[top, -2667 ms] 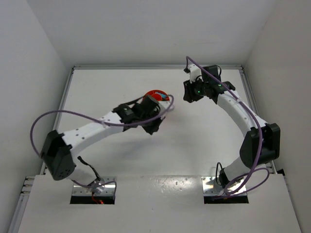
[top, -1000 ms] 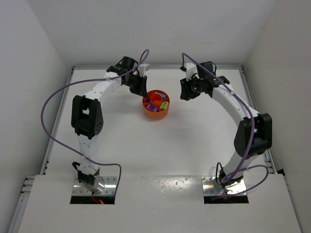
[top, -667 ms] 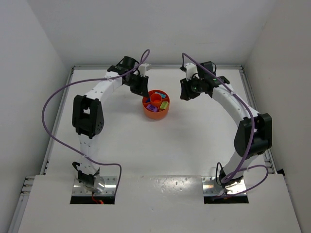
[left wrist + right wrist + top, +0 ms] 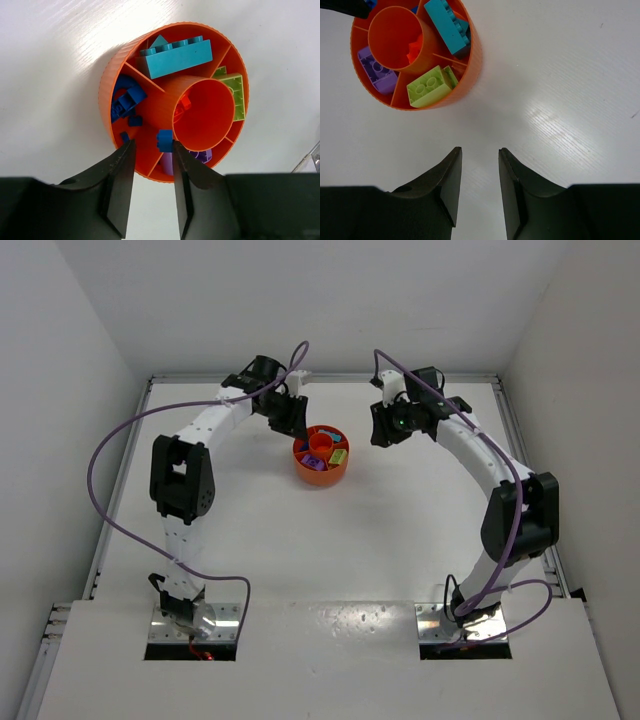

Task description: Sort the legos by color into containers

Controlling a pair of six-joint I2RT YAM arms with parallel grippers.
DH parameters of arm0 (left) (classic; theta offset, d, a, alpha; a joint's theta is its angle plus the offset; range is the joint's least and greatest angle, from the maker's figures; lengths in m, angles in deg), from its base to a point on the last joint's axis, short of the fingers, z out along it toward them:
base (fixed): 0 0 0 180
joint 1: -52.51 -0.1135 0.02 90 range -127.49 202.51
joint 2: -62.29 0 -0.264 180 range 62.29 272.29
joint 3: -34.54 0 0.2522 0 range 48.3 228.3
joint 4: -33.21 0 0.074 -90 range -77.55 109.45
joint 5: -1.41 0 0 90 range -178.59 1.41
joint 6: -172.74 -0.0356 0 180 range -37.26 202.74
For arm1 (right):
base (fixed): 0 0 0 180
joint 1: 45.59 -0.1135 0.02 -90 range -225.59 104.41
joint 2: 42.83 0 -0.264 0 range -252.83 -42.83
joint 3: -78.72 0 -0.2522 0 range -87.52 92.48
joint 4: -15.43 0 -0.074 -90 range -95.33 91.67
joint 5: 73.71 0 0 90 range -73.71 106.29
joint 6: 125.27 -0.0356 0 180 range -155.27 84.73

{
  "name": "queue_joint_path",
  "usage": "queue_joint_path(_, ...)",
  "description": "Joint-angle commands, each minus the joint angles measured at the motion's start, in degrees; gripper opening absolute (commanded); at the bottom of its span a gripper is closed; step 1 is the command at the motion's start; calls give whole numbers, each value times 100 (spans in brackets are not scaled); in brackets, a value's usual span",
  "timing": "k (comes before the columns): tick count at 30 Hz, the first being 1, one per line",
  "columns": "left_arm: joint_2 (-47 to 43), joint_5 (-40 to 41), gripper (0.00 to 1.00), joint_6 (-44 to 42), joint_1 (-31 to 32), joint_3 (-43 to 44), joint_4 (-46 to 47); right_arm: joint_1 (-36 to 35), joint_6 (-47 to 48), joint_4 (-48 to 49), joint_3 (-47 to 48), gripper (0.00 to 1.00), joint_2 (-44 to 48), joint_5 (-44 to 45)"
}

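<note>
Black fingers of the left gripper stand partly apart, the gap wider than the small blue brick that sits just past their tips. That brick clings to the tip of the right-hand finger, above the bowl. Around it we see the orange bowl, with its ribbed outer wall and wedge compartments. More blue legos lie in the wedge beside the lone brick, and a long teal brick fills the next wedge. A lime brick stands on the side opposite the blue pieces, and purple pieces lie in the wedge next to the fingertips. Small red pieces sit inside the cup.

We find the right gripper with its fingers moderately apart and nothing between them, over the bare white table.

From above, the bowl stands at the far middle of the table. The left gripper is at its far-left rim, and the right gripper hangs a little off to its right.
</note>
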Motion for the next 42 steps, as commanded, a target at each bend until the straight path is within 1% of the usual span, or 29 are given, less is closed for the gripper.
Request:
queue_joint_path(1,-10,-41,41,-44,46,245,35,-14,6,90,255,36,2,-74)
queue_joint_path(3,-10,-41,41,-96,46,245,35,-14,6,90,255,36,2,-74)
queue_joint_path(4,-10,-41,39,-96,46,245,35,-14,6,90,255,36,2,-74)
queue_joint_path(5,-10,-41,35,-96,46,245,35,-14,6,90,255,36,2,-74)
queue_joint_path(7,-10,11,32,-96,46,245,35,-14,6,90,255,36,2,-74)
queue_joint_path(8,-10,12,23,-44,46,245,35,-14,6,90,255,36,2,-74)
queue_joint_path(9,-10,12,22,-44,46,245,35,-14,6,90,203,36,2,-74)
queue_joint_path(12,-10,65,22,-44,46,245,35,-14,6,90,202,36,2,-74)
queue_joint_path(15,-62,65,33,-44,46,245,35,-14,6,90,202,36,2,-74)
queue_joint_path(21,-62,65,34,-44,46,192,35,-14,6,90,202,36,2,-74)
queue_joint_path(22,-62,65,37,9,46,192,35,-14,6,90,202,36,2,-74)
queue_joint_path(24,-62,65,37,9,46,192,35,-14,6,90,202,36,2,-74)
queue_joint_path(25,-62,65,15,9,46,192,35,-14,6,90,202,36,2,-74)
queue_joint_path(26,-62,65,12,9,46,192,35,-14,6,90,202,36,2,-74)
queue_joint_path(27,-62,4,12,9,46,192,35,-14,6,90,202,36,2,-74)
queue_joint_path(31,-115,65,30,9,46,140,87,-14,6,90,149,36,2,-74)
queue_joint_path(34,-115,65,35,9,46,140,87,-14,6,90,149,36,2,-74)
queue_joint_path(35,-115,65,40,9,46,140,87,-14,6,90,149,36,2,-74)
queue_joint_path(36,-115,65,43,9,46,140,87,-14,6,90,149,36,2,-74)
queue_joint_path(38,-115,65,46,9,98,140,87,-14,6,90,149,36,2,-74)
queue_joint_path(39,-115,65,46,9,98,140,87,-14,6,90,149,36,2,-74)
queue_joint_path(40,-115,65,35,9,98,140,87,-14,6,90,149,36,2,-74)
queue_joint_path(41,-115,65,14,9,98,140,87,-14,6,90,149,36,54,-74)
queue_joint_path(42,-115,65,11,9,98,140,87,-14,6,90,149,36,55,-74)
